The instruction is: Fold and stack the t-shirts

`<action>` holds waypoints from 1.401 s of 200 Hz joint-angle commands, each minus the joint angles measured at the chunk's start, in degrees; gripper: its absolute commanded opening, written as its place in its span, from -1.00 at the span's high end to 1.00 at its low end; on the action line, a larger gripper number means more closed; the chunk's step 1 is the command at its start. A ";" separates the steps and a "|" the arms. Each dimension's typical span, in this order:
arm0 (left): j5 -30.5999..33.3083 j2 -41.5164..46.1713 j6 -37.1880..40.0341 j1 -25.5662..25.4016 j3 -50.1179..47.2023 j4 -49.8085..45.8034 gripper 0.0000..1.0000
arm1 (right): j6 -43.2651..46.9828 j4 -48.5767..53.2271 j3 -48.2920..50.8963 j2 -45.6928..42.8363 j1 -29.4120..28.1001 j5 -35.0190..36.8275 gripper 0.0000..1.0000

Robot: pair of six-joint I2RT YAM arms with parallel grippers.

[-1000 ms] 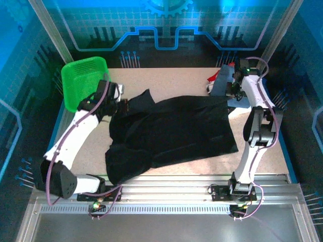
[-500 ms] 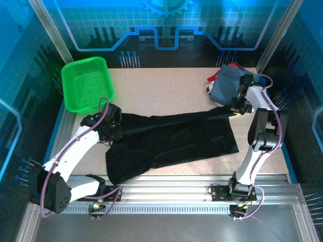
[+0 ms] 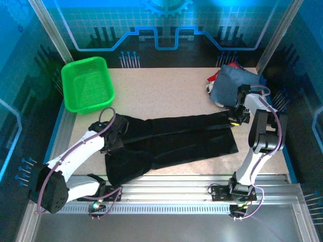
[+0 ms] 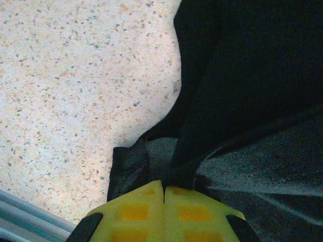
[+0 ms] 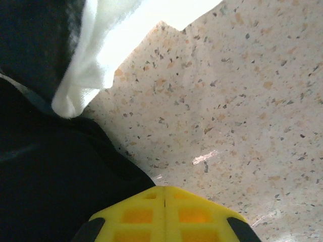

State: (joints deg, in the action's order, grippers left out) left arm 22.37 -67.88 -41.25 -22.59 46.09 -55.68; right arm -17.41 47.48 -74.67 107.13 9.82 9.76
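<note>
The black t-shirt (image 3: 176, 138) lies across the middle of the table as a long band, its far edge folded over toward the near side. My left gripper (image 3: 115, 135) is shut on its left end. In the left wrist view the yellow fingertips (image 4: 164, 189) pinch bunched black cloth (image 4: 252, 75). My right gripper (image 3: 233, 120) is shut on the shirt's right end, and in the right wrist view the black cloth (image 5: 50, 176) runs under the shut fingers (image 5: 165, 191). Folded slate-blue (image 3: 234, 83), red (image 3: 231, 65) and white (image 3: 212, 88) t-shirts are piled at the back right.
A green mesh basket (image 3: 87, 83) stands at the back left. Bare speckled tabletop (image 3: 166, 91) stretches behind the black shirt. The white tee's edge (image 5: 96, 45) lies close to my right gripper. An aluminium rail (image 3: 171, 184) runs along the near edge.
Both grippers have come down and toward the near side, carrying the black shirt's far edge over itself. The shirt now lies as a narrower, flatter band.
</note>
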 commanded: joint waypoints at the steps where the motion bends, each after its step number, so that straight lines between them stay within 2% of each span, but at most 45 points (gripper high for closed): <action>1: 2.35 -0.71 -3.75 -0.42 -1.36 -3.04 1.00 | -1.64 -1.34 1.11 -1.08 0.48 -0.29 1.00; 27: 0.02 -0.39 -6.63 -1.19 -3.96 -0.75 0.95 | -1.97 -1.76 1.27 0.14 0.28 -0.36 0.98; 40: -2.28 0.62 -8.00 -1.25 -5.58 1.10 0.62 | -2.19 -1.85 1.16 0.72 0.28 -0.55 0.77; 56: -2.93 3.21 -9.60 -2.62 -5.68 1.70 0.47 | -1.84 -2.00 0.86 0.76 0.28 -1.14 0.53; 64: -2.30 5.09 -10.15 -3.43 -5.11 1.62 0.29 | -1.84 -1.85 0.69 0.48 0.35 -1.07 0.33; 73: -1.61 7.68 -10.02 -4.29 -4.18 2.02 0.12 | -1.83 -1.79 0.67 0.08 0.45 -1.41 0.22; 100: 1.40 14.81 -9.30 -5.17 -1.28 1.98 -0.06 | -2.56 -1.64 1.26 -3.07 0.63 -2.23 -0.08; 111: 1.66 17.07 -7.90 -5.27 -0.66 3.99 -0.19 | -2.79 -2.47 1.78 -5.06 0.51 -4.94 -0.15; 122: 0.12 18.03 -5.50 -5.27 -0.51 8.03 -0.33 | -2.48 -3.85 2.22 -6.94 -0.15 -8.96 -0.24; 135: -5.11 16.53 -1.00 -4.94 -0.54 13.21 -0.46 | -0.89 -5.62 2.38 -8.49 -1.91 -14.32 -0.37; 154: -12.71 8.88 2.86 -4.13 2.64 14.40 -0.46 | 3.29 -7.55 2.00 -9.20 -7.02 -21.61 -0.56; 165: -18.85 2.85 5.28 -3.37 4.67 14.20 -0.45 | 5.55 -7.63 1.40 -8.84 -10.72 -22.56 -0.64; 181: -22.58 -5.24 8.16 -2.82 7.79 10.54 -0.38 | 7.56 -8.47 0.96 -7.65 -15.37 -24.61 -0.68; 192: -22.96 -9.07 9.92 -2.64 9.19 8.78 -0.28 | 8.03 -8.46 0.29 -6.27 -17.78 -25.07 -0.70; 215: -21.68 -13.33 11.10 -1.24 10.14 9.18 -0.21 | 7.59 -9.22 0.05 -4.29 -20.45 -25.51 -0.71; 280: -20.06 -24.61 14.48 -0.43 13.21 15.07 0.02 | 7.48 -9.56 1.27 -3.06 -20.07 -25.90 -0.71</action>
State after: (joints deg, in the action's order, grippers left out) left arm 2.07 -89.19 -29.58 -23.22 57.14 -42.00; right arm -10.83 38.24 -73.52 103.55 -10.81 -14.66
